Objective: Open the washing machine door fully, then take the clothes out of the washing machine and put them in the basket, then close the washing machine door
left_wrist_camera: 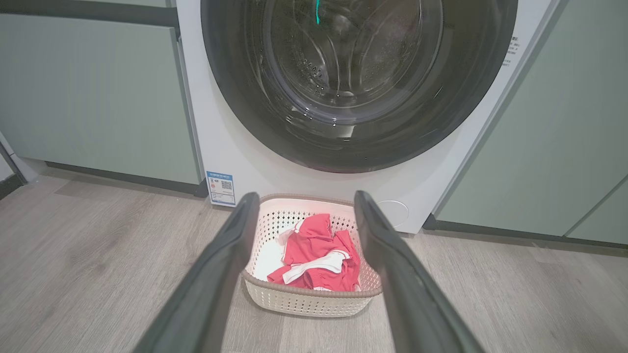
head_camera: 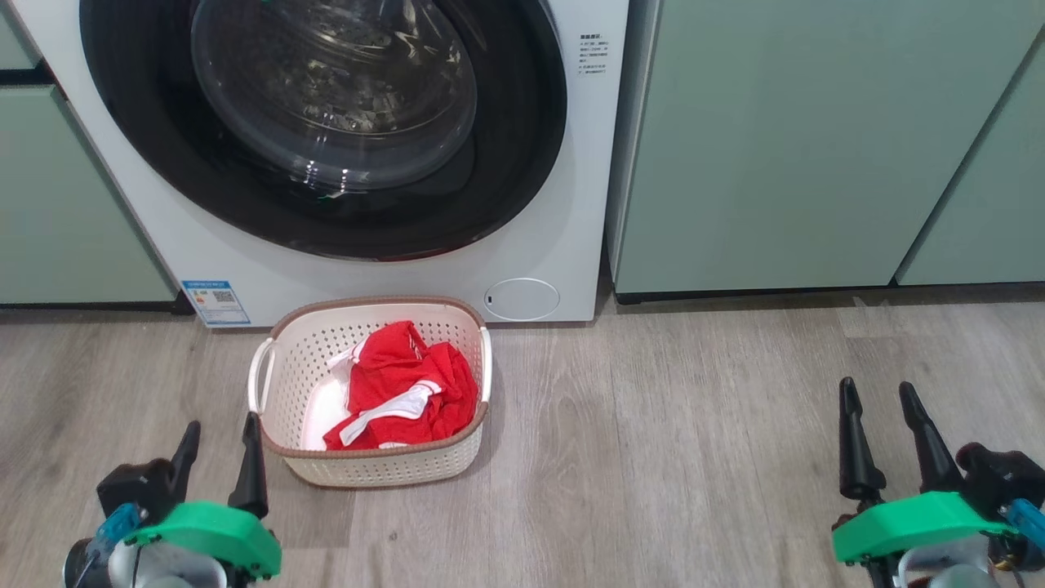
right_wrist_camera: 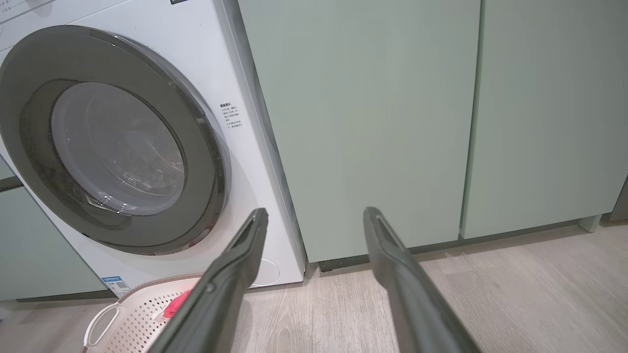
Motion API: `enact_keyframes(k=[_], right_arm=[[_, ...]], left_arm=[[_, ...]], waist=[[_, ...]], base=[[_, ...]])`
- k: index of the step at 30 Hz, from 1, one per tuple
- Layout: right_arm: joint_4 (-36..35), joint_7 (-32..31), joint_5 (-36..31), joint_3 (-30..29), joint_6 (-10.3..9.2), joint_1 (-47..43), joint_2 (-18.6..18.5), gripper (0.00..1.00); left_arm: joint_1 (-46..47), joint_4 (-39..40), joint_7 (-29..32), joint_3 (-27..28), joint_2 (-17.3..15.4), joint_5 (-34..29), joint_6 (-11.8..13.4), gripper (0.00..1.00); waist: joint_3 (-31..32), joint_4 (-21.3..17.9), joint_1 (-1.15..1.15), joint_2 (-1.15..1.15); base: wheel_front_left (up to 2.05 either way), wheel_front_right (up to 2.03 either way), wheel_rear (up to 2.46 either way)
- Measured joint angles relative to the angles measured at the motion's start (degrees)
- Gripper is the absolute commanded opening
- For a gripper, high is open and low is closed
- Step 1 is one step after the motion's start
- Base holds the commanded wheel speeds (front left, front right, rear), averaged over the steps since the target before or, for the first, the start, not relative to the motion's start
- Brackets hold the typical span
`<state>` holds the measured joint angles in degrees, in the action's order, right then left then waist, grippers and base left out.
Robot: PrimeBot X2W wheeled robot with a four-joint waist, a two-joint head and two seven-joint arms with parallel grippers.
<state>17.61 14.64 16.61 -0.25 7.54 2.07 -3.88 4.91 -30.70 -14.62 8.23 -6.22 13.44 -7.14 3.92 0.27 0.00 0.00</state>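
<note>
Head view, quick notes. The left gripper (head_camera: 221,426) sits at lower left, both dark fingers spread wide w/ nothing btwn them, tips pointing fwd toward the machine. Its inner finger is just beside the near-left corner of the basket (head_camera: 377,301); can't tell if it touches. The right gripper (head_camera: 878,386) sits at lower right, fingers likewise spread wide and empty, over bare floor (head_camera: 653,449), well apart from the basket. A green wrist mount (head_camera: 204,535) sits behind each pair of fingers.

Left wrist view: the basket shows btwn the two fingers, beyond the tips. Right wrist view: the fingers aim toward the foot of the cabinets, just right of the machine's edge, w/ a corner of the basket at the bottom left.

The basket stands upright on the wood-look floor, directly in front of the washing machine (head_camera: 571,245) and just below its door, near the front panel. The clothes (head_camera: 400,384) lie crumpled inside the basket, red w/ white trim, bunched toward its right and near side; a bare patch of the basket's pale floor shows at left.

The washing machine door (head_camera: 326,106) is closed, its black rim flush against the white front, steel drum visible through the glass centre. A small round hatch (head_camera: 522,299) sits at the machine's lower right, a blue label sticker (head_camera: 215,302) at its lower left. Pale green cabinets (head_camera: 784,147) flank the machine on both sides.
</note>
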Motion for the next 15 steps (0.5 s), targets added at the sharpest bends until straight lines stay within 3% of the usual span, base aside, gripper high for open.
enact_keyframes(k=[4, 5, 15], right_arm=[[0.01, 0.0, 0.0, 0.03, 0.0, 0.01, 0.0, 1.0], [0.22, 0.0, 0.01, 0.03, 0.0, -0.02, 0.01, 0.0], [6.47, -0.59, 2.09, -0.04, 0.0, -3.79, 0.15, 0.0]], left_arm=[[0.0, -0.1, 0.0, -0.22, 0.0, 0.29, 0.0, 1.0], [-0.05, -0.32, 0.0, -0.33, 0.07, 0.43, 0.04, 0.0], [-6.2, -5.6, 1.02, -0.37, 2.19, 2.59, 0.07, 0.0]], waist=[[-0.02, 0.09, 0.0, 0.0], [-0.03, 0.12, 0.0, 0.0], [-0.19, 0.13, 0.0, 0.0]], base=[[0.0, 0.0, 0.0], [0.0, 0.0, 0.0], [0.0, 0.0, 0.0]])
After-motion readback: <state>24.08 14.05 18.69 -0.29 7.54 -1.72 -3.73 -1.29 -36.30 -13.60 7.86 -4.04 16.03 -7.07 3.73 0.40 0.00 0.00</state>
